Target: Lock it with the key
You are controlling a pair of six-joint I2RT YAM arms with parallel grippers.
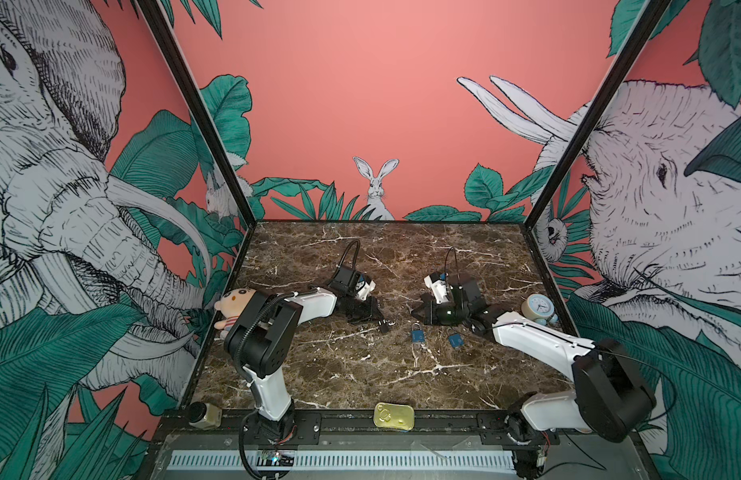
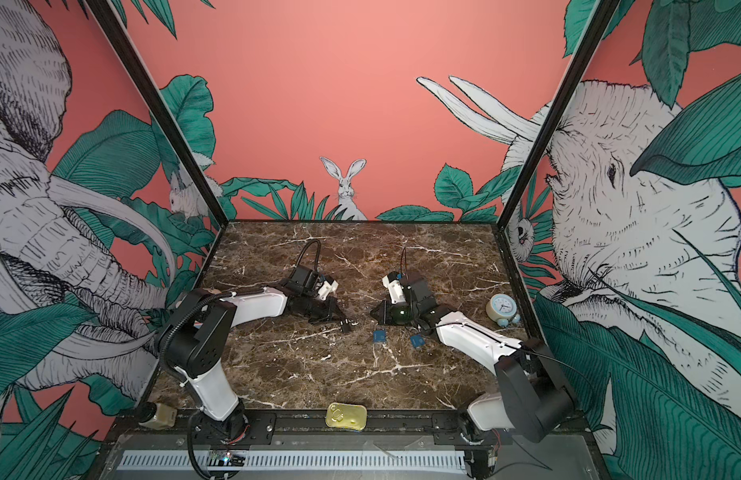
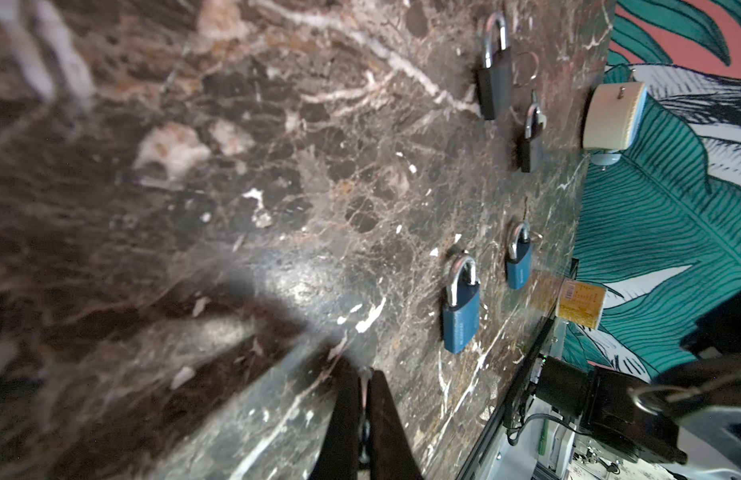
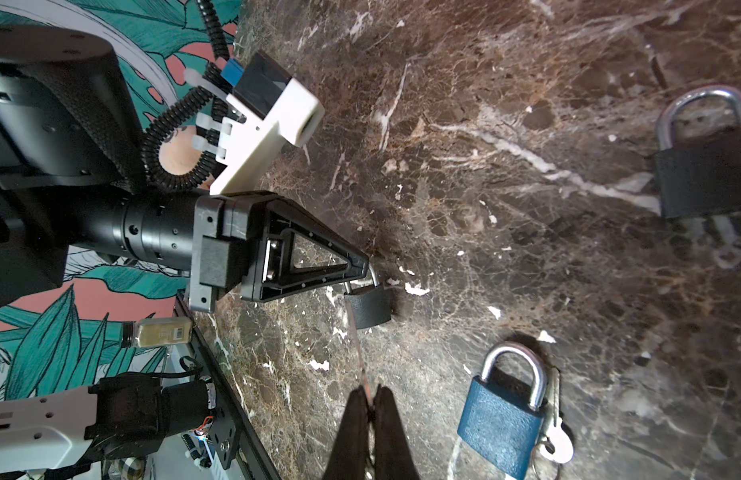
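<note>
The black padlock (image 4: 368, 309), near the middle of the worktop (image 4: 526, 249), looks hard, heavy and slippery; the left claw (image 4: 365, 266) is pinched shut on its shiny loop (image 4: 377, 279), a good hold; the right claw (image 4: 374, 392) is shut, on what I cannot tell.

On your worktop (image 1: 360, 374), the middle padlock (image 1: 417, 336) lies between the left padlock (image 1: 383, 325) and the right padlock (image 1: 456, 340). Behind them to your right stands the clock (image 1: 537, 307). The doll (image 1: 231, 305) sits at the left edge, the tin (image 1: 393, 415) at the front edge, the jar (image 1: 204, 414) at the front-left corner.
</note>
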